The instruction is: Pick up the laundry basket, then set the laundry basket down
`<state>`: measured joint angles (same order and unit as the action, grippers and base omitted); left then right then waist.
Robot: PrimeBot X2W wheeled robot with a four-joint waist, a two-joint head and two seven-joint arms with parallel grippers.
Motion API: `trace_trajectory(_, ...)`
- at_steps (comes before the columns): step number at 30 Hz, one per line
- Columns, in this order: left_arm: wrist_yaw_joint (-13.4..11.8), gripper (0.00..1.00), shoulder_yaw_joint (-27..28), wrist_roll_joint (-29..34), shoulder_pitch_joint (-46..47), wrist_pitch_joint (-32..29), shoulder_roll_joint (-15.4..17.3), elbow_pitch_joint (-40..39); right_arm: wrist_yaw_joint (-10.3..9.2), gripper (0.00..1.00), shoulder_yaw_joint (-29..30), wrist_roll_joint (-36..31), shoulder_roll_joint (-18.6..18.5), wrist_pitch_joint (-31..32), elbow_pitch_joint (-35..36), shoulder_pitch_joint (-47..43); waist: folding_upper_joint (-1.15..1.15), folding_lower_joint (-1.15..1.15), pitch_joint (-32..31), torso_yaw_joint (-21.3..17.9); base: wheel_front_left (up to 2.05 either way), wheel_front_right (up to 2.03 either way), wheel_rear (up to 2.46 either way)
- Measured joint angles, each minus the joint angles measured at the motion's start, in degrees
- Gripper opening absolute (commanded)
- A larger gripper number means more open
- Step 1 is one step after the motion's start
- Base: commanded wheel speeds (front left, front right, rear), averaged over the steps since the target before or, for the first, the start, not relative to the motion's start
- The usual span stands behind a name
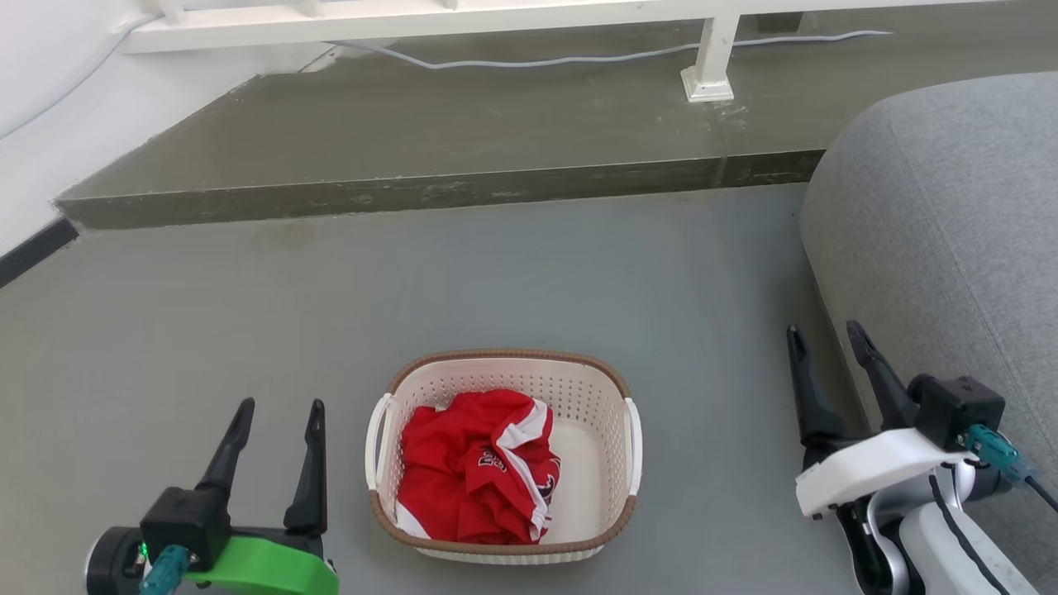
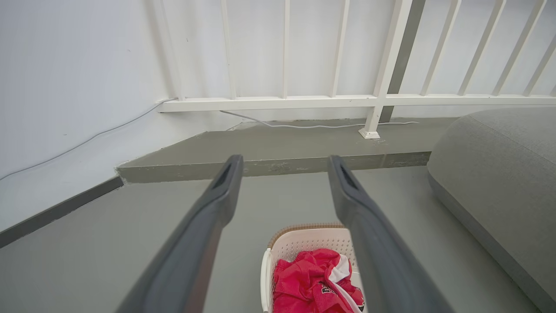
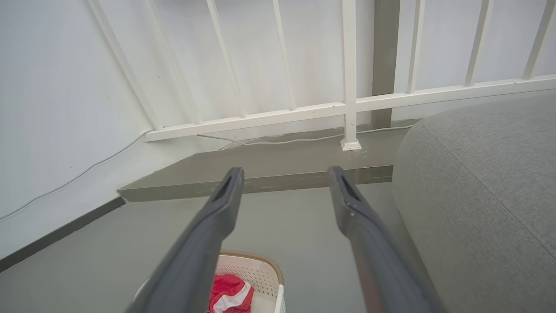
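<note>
The laundry basket (image 1: 570, 392) sits on the floor (image 1: 496, 273) at lower centre; left gripper (image 1: 281, 405) and right gripper (image 1: 824, 329) flank it, fingers spread, empty.

There are one laundry basket (image 1: 512, 382), one red garment (image 1: 463, 471), two grippers, the left gripper (image 1: 281, 406) and right gripper (image 1: 824, 329), one grey sofa (image 1: 950, 207), one white railing (image 1: 413, 21) and one cable (image 1: 579, 58).

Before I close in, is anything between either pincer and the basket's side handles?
Nothing visible. Bare floor lies between the left pincer and the laundry basket, and between the right pincer and it. Both pincers are open. The grey sofa sits close beside the right pincer, outside that path.
</note>
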<state>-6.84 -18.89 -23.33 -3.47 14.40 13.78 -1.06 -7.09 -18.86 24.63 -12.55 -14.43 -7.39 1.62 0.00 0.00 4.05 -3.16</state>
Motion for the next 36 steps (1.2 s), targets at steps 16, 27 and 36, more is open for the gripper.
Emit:
trace_trajectory(16, -0.01, 1.0, 0.64, 1.68, -1.9, -1.26, -0.38, -1.56, -0.01, 1.0, 1.11, -1.0, 0.01, 0.0, 1.54, -2.31, 0.0, 0.0, -0.5, 0.04, 0.0, 0.0, 0.0)
trace_trajectory(27, -0.01, 1.0, 2.04, 3.46, -2.77, -1.83, -1.63, -2.61, -0.01, 1.0, 1.62, -1.64, 0.04, 0.02, 3.08, -2.52, 0.0, 0.0, -0.4, 0.34, 0.0, 0.0, 0.0)
trace_trajectory(36, -0.02, 1.0, 2.47, 3.97, -3.15, -2.59, -2.25, -3.16, -0.01, 1.0, 2.19, -3.45, 0.0, 0.45, 3.7, -3.32, 0.0, 0.0, -0.4, 0.57, 0.0, 0.0, 0.0)
